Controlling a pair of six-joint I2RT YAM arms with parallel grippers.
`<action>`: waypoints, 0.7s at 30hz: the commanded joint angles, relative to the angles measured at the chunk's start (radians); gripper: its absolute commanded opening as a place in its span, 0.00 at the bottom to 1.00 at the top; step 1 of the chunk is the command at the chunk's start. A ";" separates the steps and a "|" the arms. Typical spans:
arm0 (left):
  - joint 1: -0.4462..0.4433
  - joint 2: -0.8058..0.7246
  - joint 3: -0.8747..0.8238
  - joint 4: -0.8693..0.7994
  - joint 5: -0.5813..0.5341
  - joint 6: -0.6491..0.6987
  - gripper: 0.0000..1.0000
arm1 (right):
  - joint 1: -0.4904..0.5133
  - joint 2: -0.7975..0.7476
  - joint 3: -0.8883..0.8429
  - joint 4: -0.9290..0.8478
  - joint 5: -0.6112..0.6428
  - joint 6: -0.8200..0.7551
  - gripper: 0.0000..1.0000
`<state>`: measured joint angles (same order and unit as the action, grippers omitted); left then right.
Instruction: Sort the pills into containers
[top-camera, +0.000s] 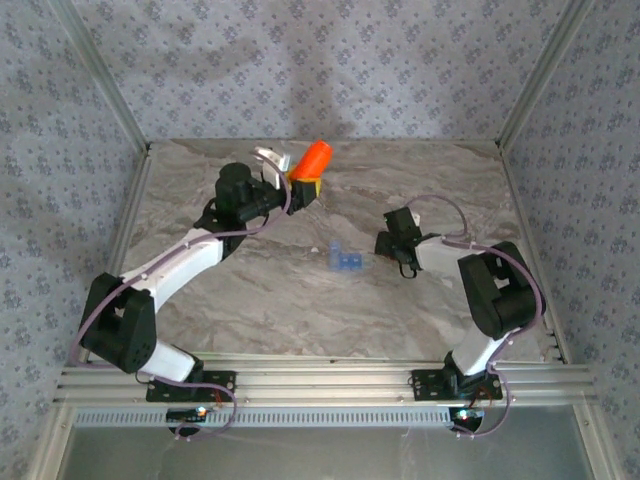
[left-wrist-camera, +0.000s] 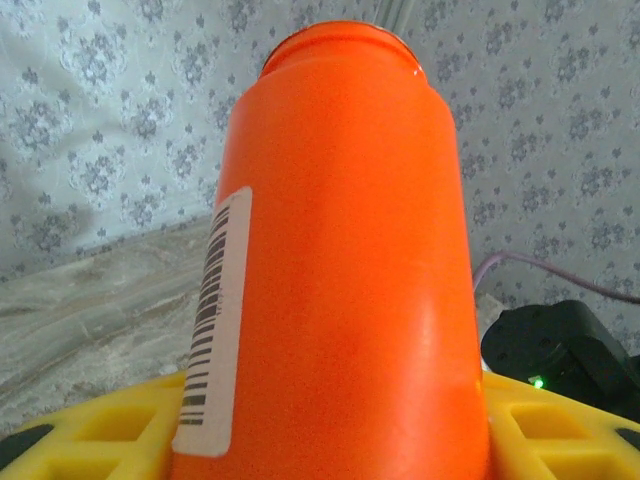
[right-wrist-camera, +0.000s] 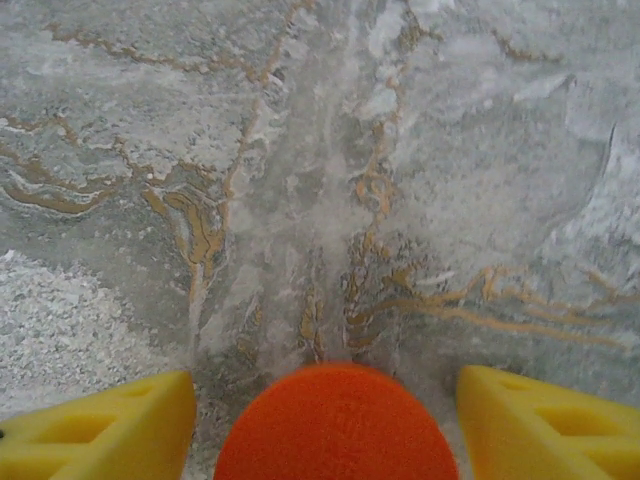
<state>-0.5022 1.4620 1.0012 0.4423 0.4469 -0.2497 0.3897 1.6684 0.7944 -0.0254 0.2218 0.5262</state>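
Overhead, the left gripper (top-camera: 303, 184) was raised over the far part of the grey marble-patterned table (top-camera: 250, 295), jaws clenched on an orange cylindrical plastic bottle (top-camera: 316, 157) that was tilted, top end pointing away and to the right. In the left wrist view, that bottle (left-wrist-camera: 340, 270) sat between the yellow fingers (left-wrist-camera: 90, 430) of the left gripper (left-wrist-camera: 330, 435) and touched both. A white barcode label (left-wrist-camera: 212, 330) ran down its side, and its far end showed a bare rim with no cap.

A small translucent blue plastic pill box (top-camera: 343, 261) lay on the table mid-centre, between the two arms and just left of the right gripper (top-camera: 390, 240), not touching it. No pills could be made out at this size.

In the right wrist view, the right gripper (right-wrist-camera: 325, 375) hung over bare table (right-wrist-camera: 300, 150), yellow fingers (right-wrist-camera: 100, 430) spread wide. A round orange object (right-wrist-camera: 335, 425) sat between them. It was unclear whether the jaws were pressing on it, as a thin gap showed on the left side.
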 joint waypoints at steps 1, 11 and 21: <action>-0.018 -0.042 -0.062 0.106 -0.013 0.038 0.00 | 0.007 -0.019 -0.055 0.025 0.010 0.070 0.80; -0.129 -0.139 -0.329 0.160 -0.116 0.049 0.00 | 0.009 -0.322 -0.053 -0.155 -0.089 0.178 0.92; -0.279 -0.247 -0.598 0.283 -0.316 0.033 0.00 | 0.019 -0.559 0.059 -0.342 -0.156 0.217 0.93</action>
<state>-0.7521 1.2324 0.4309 0.6197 0.2066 -0.2180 0.4004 1.1446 0.8322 -0.2749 0.1040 0.7063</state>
